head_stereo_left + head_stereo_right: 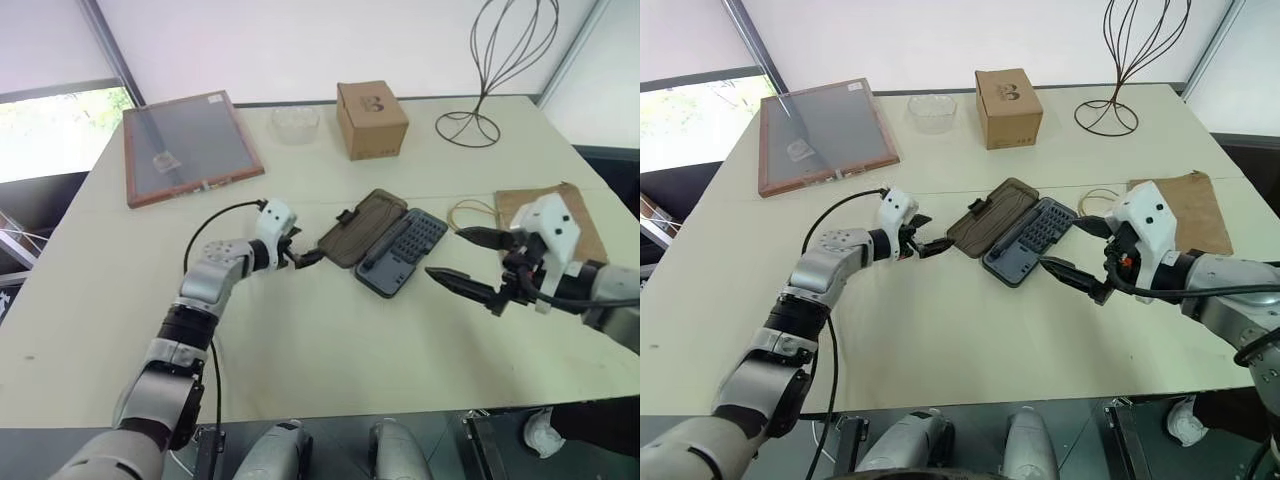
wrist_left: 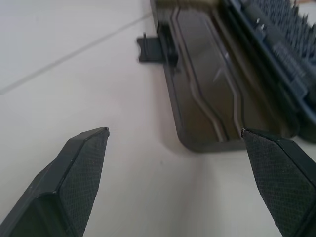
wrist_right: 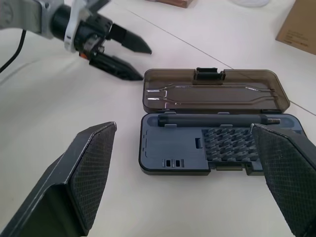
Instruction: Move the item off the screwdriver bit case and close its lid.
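Pale tabletop point(image 1: 330, 340) in front of a white wall. At the far side stand a framed panel point(image 1: 190, 145), a wire stand point(image 1: 468, 128) and a cardboard box point(image 1: 371, 120).

Screwdriver bit case point(image 1: 402, 256) lies mid-table, open, its lid point(image 1: 362, 228) folded flat toward the robot's left. The case sits between the two tools.

Left tool point(image 1: 308, 250): fingers spread, holding nothing, tips just beside the lid's near corner; contact cannot be told.
Right tool point(image 1: 447, 252): fingers wide apart, holding nothing, near the base's right side but apart from it.

Head views give the layout alone. The right wrist view adds the contents: a driver handle point(image 3: 212, 120) along the hinge side and a bit rack point(image 3: 229, 147) below it. The left wrist view adds the lid's latch tab point(image 2: 150, 48), with the lid corner ahead, close by one fingertip.
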`<state>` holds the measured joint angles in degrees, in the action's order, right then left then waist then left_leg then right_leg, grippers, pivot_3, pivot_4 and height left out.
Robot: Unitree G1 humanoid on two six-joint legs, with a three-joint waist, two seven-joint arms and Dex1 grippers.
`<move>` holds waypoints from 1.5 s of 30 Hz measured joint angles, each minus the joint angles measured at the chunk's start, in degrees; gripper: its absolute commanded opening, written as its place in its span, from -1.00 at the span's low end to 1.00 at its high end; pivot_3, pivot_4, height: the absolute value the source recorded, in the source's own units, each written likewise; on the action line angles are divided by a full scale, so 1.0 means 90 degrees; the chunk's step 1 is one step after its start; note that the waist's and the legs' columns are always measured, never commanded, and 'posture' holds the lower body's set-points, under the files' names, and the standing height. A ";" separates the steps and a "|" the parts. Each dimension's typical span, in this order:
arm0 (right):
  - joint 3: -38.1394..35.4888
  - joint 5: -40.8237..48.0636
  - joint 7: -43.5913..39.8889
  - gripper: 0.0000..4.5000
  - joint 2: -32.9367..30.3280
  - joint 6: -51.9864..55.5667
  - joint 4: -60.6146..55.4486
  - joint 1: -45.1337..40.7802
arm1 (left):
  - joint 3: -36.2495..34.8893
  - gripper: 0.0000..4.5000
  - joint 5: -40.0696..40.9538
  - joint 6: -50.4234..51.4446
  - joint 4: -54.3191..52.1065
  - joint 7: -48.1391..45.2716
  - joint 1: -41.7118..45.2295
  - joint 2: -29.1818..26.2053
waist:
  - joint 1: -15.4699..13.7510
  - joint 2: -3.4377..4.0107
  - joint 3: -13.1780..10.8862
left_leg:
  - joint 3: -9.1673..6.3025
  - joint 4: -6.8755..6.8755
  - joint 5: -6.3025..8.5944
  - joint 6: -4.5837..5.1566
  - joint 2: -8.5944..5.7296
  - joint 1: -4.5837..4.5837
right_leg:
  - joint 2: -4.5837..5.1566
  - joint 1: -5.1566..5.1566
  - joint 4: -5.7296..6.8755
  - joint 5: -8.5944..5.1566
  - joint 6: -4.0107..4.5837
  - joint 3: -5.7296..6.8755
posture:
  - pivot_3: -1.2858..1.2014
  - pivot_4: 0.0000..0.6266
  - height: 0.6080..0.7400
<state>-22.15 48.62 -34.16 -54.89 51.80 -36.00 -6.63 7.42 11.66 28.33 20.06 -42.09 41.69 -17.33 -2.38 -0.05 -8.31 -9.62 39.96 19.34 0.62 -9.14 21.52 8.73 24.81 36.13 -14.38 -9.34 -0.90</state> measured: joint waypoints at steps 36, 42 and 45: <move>-0.0724 0.0036 -0.0887 1.00 -0.0300 0.0003 -0.0183 0.1205 | 0.0645 -0.97 -0.1678 -0.4394 0.4819 -0.1803 0.1903 0.0066 | 0.0058 -0.0026 -0.0002 | 0.0009 -0.0010 0.0000 0.0000 0.0006 -0.0004 | -0.0005 0.0011 0.0006 0.0002 -0.0005 0.0002 | 0.03 -0.52 1.00; -0.0872 0.0438 -0.1287 1.00 -0.0319 0.0014 -0.0330 0.1166 | 0.0854 -0.97 -0.2085 -0.6010 0.5208 -0.2834 0.2215 -0.0423 | -0.0011 -0.0040 -0.0010 | 0.0001 0.0006 0.0001 0.0002 0.0002 0.0005 | -0.0001 0.0001 0.0000 0.0003 -0.0005 0.0006 | 0.03 -0.52 1.00; -0.0784 0.0433 -0.1289 1.00 -0.0318 0.0011 -0.0351 0.1164 | 0.0836 -0.97 -0.2086 -0.6240 0.5262 -0.3144 0.2277 -0.0435 | 0.0004 -0.0041 -0.0011 | 0.0002 0.0005 0.0003 0.0005 0.0001 0.0005 | 0.0000 0.0001 -0.0001 0.0003 -0.0005 0.0006 | 0.03 -0.52 1.00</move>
<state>-29.21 52.51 -45.76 -57.75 51.90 -39.16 3.85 14.94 -7.11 -27.83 67.42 -70.39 62.18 -21.24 -2.34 -0.42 -8.40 -9.61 40.01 19.37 0.67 -9.13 21.56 8.73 24.81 36.12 -14.36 -9.39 -0.84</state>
